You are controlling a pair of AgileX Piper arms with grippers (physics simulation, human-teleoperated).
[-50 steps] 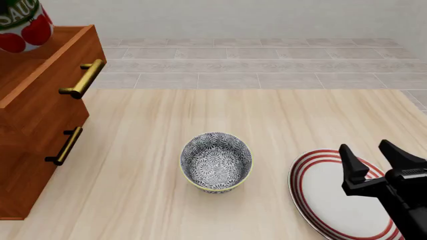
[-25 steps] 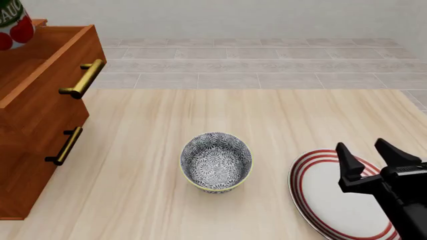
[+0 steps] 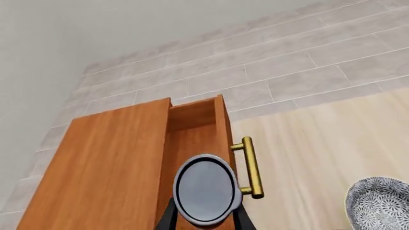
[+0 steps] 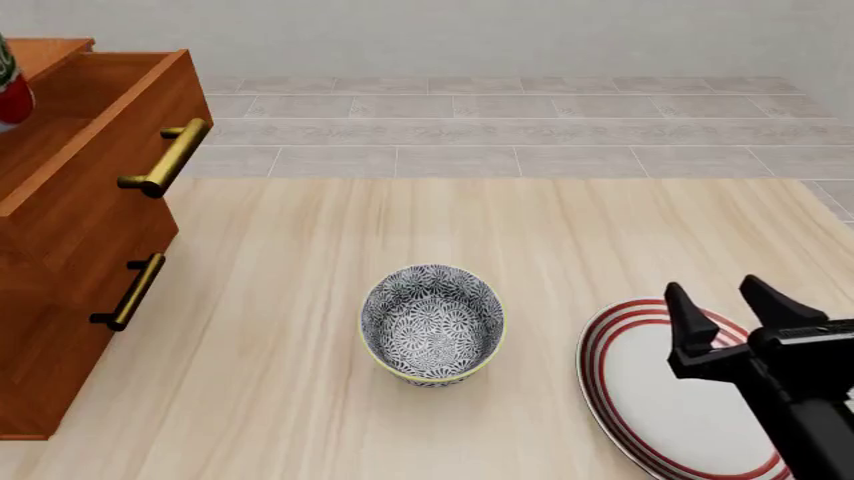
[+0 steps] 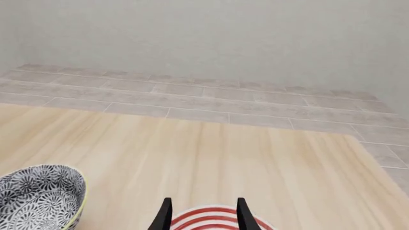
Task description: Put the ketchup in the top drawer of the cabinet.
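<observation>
In the left wrist view my left gripper is shut on the ketchup. The can's grey top faces the camera, with a black finger on each side. The can hangs above the inside of the open top drawer, beside its brass handle. In the front view only a sliver of the ketchup shows at the left edge, over the top drawer of the cabinet. My left gripper is out of that view. My right gripper is open and empty over a plate.
A grey patterned bowl stands mid-table, also in the left wrist view and the right wrist view. A white plate with red rings lies at the front right, under my right gripper. The lower drawer is closed.
The ketchup has moved left, almost out of the front view. My right gripper has drawn back and down a little over the plate, still open.
</observation>
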